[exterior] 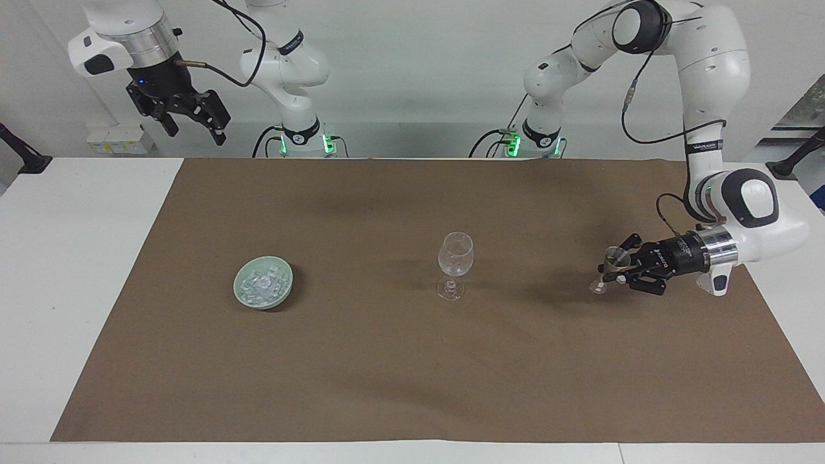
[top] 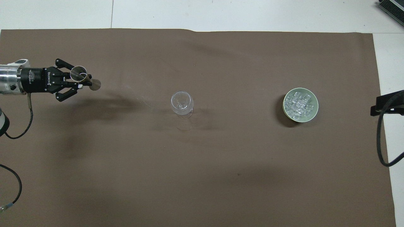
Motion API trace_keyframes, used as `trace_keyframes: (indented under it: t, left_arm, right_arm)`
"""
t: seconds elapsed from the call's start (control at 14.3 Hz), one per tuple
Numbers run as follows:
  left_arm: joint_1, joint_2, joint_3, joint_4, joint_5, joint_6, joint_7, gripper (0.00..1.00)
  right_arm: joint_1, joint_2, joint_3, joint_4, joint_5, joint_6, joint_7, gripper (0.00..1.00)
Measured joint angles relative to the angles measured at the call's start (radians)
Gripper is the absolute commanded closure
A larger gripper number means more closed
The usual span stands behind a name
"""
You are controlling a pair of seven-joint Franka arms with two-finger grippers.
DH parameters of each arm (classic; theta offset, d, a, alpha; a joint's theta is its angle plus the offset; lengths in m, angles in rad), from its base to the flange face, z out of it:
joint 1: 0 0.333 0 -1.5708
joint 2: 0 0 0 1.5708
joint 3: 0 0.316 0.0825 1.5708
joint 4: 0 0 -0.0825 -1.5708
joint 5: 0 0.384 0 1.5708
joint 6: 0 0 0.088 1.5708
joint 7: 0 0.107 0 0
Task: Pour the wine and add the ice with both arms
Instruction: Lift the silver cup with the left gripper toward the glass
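A clear stemmed wine glass (exterior: 455,264) stands upright in the middle of the brown mat and also shows in the overhead view (top: 181,104). The ice (exterior: 261,283) fills a pale green bowl (exterior: 283,293) toward the right arm's end; the ice (top: 298,104) and the bowl (top: 315,110) also show in the overhead view. My left gripper (exterior: 612,270) is shut on a small metal jigger (exterior: 617,259) and holds it tilted just above the mat at the left arm's end; gripper (top: 82,81) and jigger (top: 78,73) show from overhead. My right gripper (exterior: 193,122) hangs open and empty, high up, and waits.
The brown mat (exterior: 387,374) covers most of the white table (exterior: 77,258). A black cable and part of the right arm (top: 386,104) show at the overhead view's edge beside the bowl.
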Motion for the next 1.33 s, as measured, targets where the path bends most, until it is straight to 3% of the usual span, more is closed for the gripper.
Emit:
trace_keyframes:
  t: [0.49,1.33]
  left_arm:
    - [-0.032,-0.068,-0.002,-0.065,-0.054,0.004,-0.026,1.00]
    - [-0.169,-0.279,0.001,-0.210,-0.058,0.123,-0.093,1.00]
  right_arm:
    - [0.000,0.000,0.000,0.000,0.000,0.000,0.000,0.00]
    - [0.000,0.000,0.000,0.000,0.000,0.000,0.000,0.00]
